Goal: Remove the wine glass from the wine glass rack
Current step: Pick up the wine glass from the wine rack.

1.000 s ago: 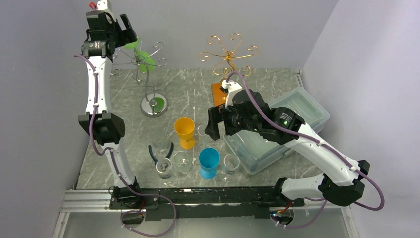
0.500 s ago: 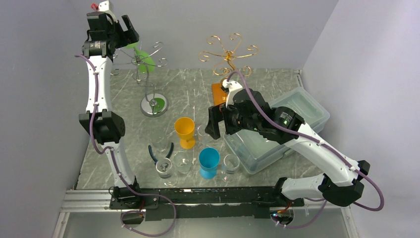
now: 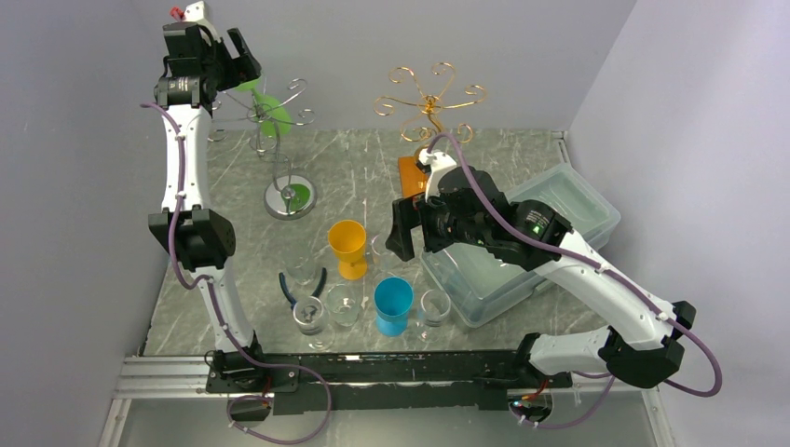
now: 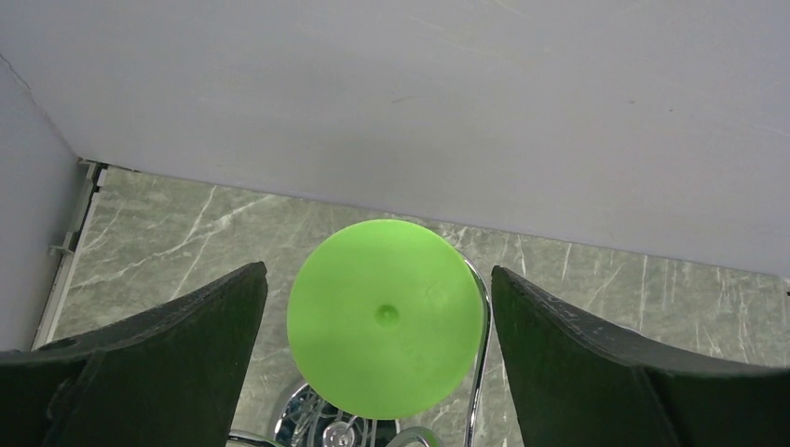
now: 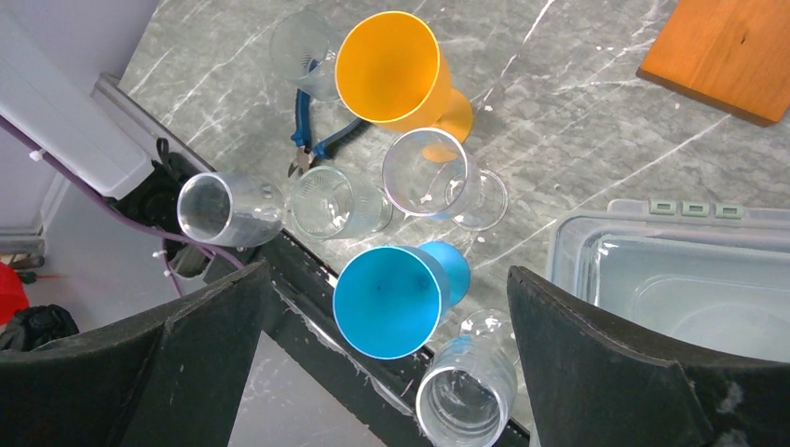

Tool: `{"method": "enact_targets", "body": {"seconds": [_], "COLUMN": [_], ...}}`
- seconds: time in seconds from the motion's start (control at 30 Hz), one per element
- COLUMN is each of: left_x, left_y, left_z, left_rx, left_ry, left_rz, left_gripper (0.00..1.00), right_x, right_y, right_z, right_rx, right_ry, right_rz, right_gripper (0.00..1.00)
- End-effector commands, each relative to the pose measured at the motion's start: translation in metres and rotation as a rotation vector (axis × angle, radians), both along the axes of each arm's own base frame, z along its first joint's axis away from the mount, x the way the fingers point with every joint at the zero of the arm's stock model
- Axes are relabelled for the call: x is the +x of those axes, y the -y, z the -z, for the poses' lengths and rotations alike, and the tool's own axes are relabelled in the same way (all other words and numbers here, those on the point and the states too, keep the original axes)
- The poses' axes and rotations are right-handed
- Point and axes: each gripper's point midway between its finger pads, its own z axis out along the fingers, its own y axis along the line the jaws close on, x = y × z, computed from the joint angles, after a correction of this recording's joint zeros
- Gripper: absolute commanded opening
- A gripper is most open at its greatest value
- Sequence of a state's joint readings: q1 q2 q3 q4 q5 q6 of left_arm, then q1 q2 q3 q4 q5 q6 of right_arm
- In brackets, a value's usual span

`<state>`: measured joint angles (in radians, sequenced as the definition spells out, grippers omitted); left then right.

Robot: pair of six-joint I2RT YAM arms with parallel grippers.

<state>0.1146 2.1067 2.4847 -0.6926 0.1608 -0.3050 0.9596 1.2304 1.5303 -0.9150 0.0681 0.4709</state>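
Observation:
A green plastic wine glass point(image 3: 270, 110) hangs upside down on the silver wire rack point(image 3: 288, 168) at the back left. In the left wrist view its round green foot point(image 4: 384, 317) sits between my two black fingers, not touched by either. My left gripper point(image 3: 244, 67) is open, raised high over the rack with its jaws on either side of the foot. My right gripper point(image 3: 402, 233) is open and empty, hovering above the cups at the middle of the table. A gold wire rack point(image 3: 429, 102) at the back holds no glass.
An orange cup point(image 3: 347, 245), a blue cup point(image 3: 392, 304), several clear cups point(image 3: 343, 304) and blue pliers point(image 3: 300, 284) stand near the front. A clear plastic bin point(image 3: 559, 219) is at right. A wooden board point(image 3: 410, 177) lies behind the right arm.
The left gripper has shifted slightly toward the green glass's foot. The right arm has barely moved.

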Motion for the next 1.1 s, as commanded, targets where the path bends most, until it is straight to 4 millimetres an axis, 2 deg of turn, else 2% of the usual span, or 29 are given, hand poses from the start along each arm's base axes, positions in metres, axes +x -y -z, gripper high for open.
{"method": "enact_targets", "body": {"seconds": [0.0,0.23,0.63,0.8,1.07], "left_x": [0.004,0.004,0.005,0.004,-0.002], "left_y": [0.003,0.007,0.017,0.016,0.003], "left_z": [0.000,0.007,0.012,0.015,0.024], "left_rx": [-0.026,-0.030,-0.049,-0.045,-0.002], "left_ry": [0.007,-0.015,-0.034,-0.048,-0.096], "left_rz": [0.010,0.011,0.014,-0.003,-0.088], "left_gripper": [0.93,0.90,0.90,0.90,0.91], "right_x": [0.002,0.003,0.003,0.003,0.002], "right_y": [-0.003,-0.003,-0.005,-0.005,-0.007], "right_z": [-0.015,-0.014,-0.015,-0.015,-0.017], "right_rx": [0.057,0.059,0.063,0.068,0.072], "right_ry": [0.031,0.030,0.028,0.028,0.026], "right_rz": [0.001,0.002,0.002,0.001,-0.007], "right_gripper": [1.00,1.00,1.00,1.00,1.00]}}
